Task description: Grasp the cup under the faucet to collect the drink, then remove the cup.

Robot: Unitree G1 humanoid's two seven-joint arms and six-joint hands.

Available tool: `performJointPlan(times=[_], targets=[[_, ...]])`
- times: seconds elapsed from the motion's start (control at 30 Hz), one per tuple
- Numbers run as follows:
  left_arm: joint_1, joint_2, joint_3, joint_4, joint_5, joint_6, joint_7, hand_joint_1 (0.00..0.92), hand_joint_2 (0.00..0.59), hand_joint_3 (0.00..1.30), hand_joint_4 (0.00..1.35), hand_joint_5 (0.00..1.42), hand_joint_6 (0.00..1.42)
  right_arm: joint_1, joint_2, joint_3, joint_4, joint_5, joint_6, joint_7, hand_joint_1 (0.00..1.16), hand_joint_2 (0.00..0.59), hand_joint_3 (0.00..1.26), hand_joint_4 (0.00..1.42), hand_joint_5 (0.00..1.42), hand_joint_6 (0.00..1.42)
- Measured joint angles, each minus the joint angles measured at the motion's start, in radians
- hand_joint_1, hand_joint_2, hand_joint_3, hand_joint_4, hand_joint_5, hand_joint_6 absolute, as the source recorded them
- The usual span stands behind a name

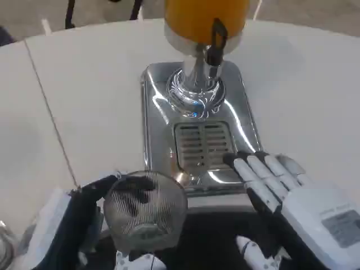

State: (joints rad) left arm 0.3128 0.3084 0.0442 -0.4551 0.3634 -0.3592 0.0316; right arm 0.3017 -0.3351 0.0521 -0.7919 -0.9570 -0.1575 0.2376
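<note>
the cup point(145, 211), a clear ribbed glass with fine vertical fluting, was held above the near edge of the white table point(84, 95), to the left of and short of the drip grille point(201, 145), not beneath the faucet point(215, 42). the left hand point(84, 222) gripped it, dark fingers wrapped round its left side and rim. the right hand point(292, 197), white-backed and smooth with a grey label, held nothing; its white and black fingers lay extended and slightly apart, the tips at the near right corner of the tray point(154, 121). that tray was a rectangular, mirror-polished metal base with rounded corners, its slotted grille set in the middle. a flared chrome pedestal point(194, 87) rose from its far half, carrying the orange-filled dispenser tank point(191, 17). the faucet was black, hanging at the front of the tank above the pedestal. the table surface was matte, with a thin seam running along its left part.
</note>
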Motion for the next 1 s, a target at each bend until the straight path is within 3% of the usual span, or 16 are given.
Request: performJointPlan(times=[0.33, 0.63, 0.73, 1.0], targets=[[-0.031, -0.035, 0.022, 0.001, 0.031, 0.006, 0.0, 0.674, 0.048, 1.12, 1.21, 1.42, 1.42, -0.064, 0.017, 0.005, 0.01, 0.008, 0.076, 0.078, 0.0, 0.586, 0.0, 0.0, 0.0, 0.0], [-0.041, -0.052, 0.037, 0.013, 0.034, 0.007, 0.0, 0.677, 0.049, 1.12, 1.19, 1.42, 1.42, -0.042, 0.017, 0.023, 0.014, -0.058, 0.043, 0.019, 0.01, 0.586, 0.0, 0.0, 0.0, 0.0], [-0.064, -0.075, 0.028, 0.038, 0.039, 0.014, 0.0, 0.677, 0.049, 1.12, 1.19, 1.42, 1.42, -0.029, 0.041, 0.023, 0.012, -0.077, 0.06, 0.018, 0.08, 0.586, 0.0, 0.0, 0.0, 0.0], [-0.304, -0.16, -0.048, 0.23, 0.117, 0.045, 0.087, 0.677, 0.049, 1.12, 1.19, 1.42, 1.42, -0.019, 0.072, 0.023, 0.01, -0.114, 0.097, 0.019, 0.1, 0.586, 0.0, 0.0, 0.0, 0.0]])
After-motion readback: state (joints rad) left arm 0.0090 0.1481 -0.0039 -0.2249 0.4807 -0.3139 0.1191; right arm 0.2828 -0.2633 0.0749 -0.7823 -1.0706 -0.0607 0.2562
